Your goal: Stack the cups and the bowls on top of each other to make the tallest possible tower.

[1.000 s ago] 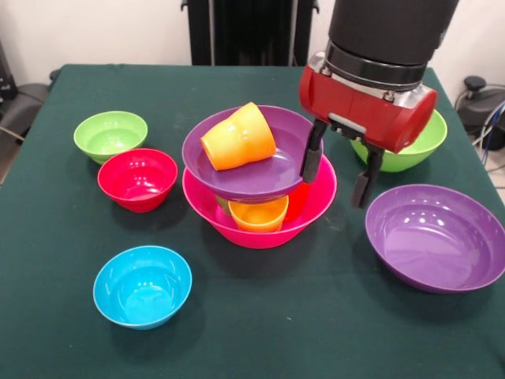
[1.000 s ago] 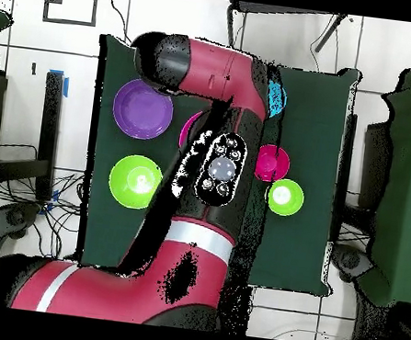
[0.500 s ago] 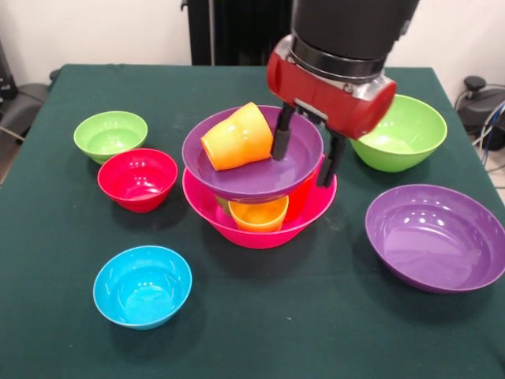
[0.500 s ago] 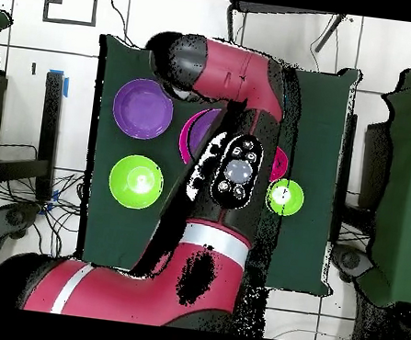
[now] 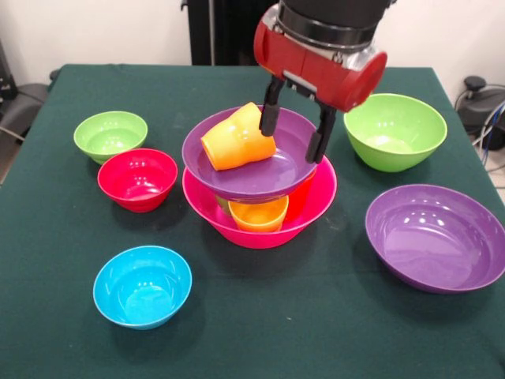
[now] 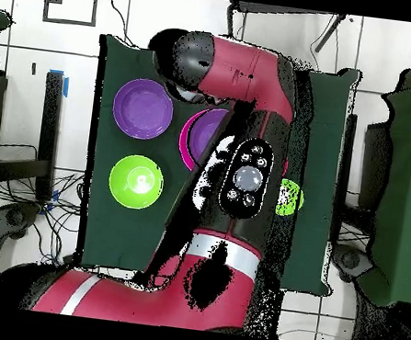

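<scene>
A: What is seen on the dark green tablecloth (image 5: 331,332), from the largest thing down?

B: The red and black arm (image 6: 246,99) is seen reaching over the middle. Its gripper (image 5: 294,130) is held spread open above the tower, with one black finger (image 5: 270,117) just beside the tipped cup and the other over the right-hand rim of the upper bowl; nothing is gripped.

A: And the tower itself?

B: A large glossy hot-pink plastic bowl (image 5: 319,201) forms the base. A wide shallow purple plastic bowl (image 5: 260,170) is set on top, propped on cups inside, of which a yellow-orange plastic tumbler (image 5: 259,215) is seen clearly. Something red and a sliver of green are glimpsed beside it, possibly other cups. An orange plastic tumbler (image 5: 237,139) lies on its side in the purple bowl.

A: The loose pieces?

B: A second wide purple bowl (image 5: 435,237) and a medium light-green bowl (image 5: 394,131) are placed to the right in the front view. On the left, a blue bowl (image 5: 142,286), a red bowl (image 5: 137,179) and a small light-green bowl (image 5: 110,135) are set apart.
</scene>
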